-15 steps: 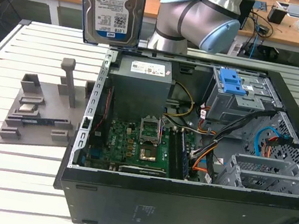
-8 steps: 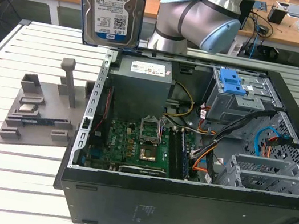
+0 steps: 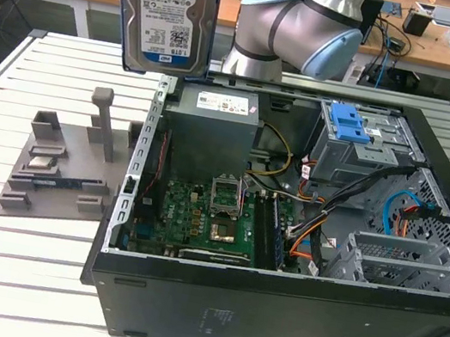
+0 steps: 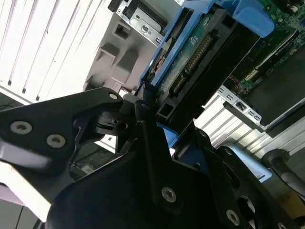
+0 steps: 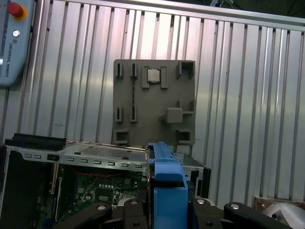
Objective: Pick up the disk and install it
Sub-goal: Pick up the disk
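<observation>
Our pincer clamps the disk, which we see hanging upright, long axis vertical, above the case wall on the exterior view's left, well apart from the cage on its right.

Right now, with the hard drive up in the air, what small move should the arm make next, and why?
Probably carry it sideways toward the exterior view's right. The gripper is shut on the hard drive, which hangs high over the wall of the case beside the grey tray, while the metal drive cage sits at the case's far side, apart from it.
</observation>
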Robot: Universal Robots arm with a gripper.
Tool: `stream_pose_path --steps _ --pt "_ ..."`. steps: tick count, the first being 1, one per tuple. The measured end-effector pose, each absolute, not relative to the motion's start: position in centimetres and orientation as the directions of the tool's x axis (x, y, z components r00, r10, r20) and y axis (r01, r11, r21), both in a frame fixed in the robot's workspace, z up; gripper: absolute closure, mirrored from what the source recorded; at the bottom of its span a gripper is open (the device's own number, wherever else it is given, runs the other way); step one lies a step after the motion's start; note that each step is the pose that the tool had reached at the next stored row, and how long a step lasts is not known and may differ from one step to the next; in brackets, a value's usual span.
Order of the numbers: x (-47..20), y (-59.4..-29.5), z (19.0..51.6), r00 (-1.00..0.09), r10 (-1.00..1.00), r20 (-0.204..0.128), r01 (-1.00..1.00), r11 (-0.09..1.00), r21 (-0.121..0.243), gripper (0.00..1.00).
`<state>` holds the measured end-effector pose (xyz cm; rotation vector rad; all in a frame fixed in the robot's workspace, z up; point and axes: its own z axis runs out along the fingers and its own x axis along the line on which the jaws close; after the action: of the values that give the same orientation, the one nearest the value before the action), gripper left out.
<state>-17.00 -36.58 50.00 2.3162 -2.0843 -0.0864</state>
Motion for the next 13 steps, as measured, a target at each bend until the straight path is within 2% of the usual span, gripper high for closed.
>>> stream_pose_path --steps 13 --pt "-17.0 -38.3 49.9 0.104 -0.994 -0.025 -0.993 -0.106 0.055 0.63"
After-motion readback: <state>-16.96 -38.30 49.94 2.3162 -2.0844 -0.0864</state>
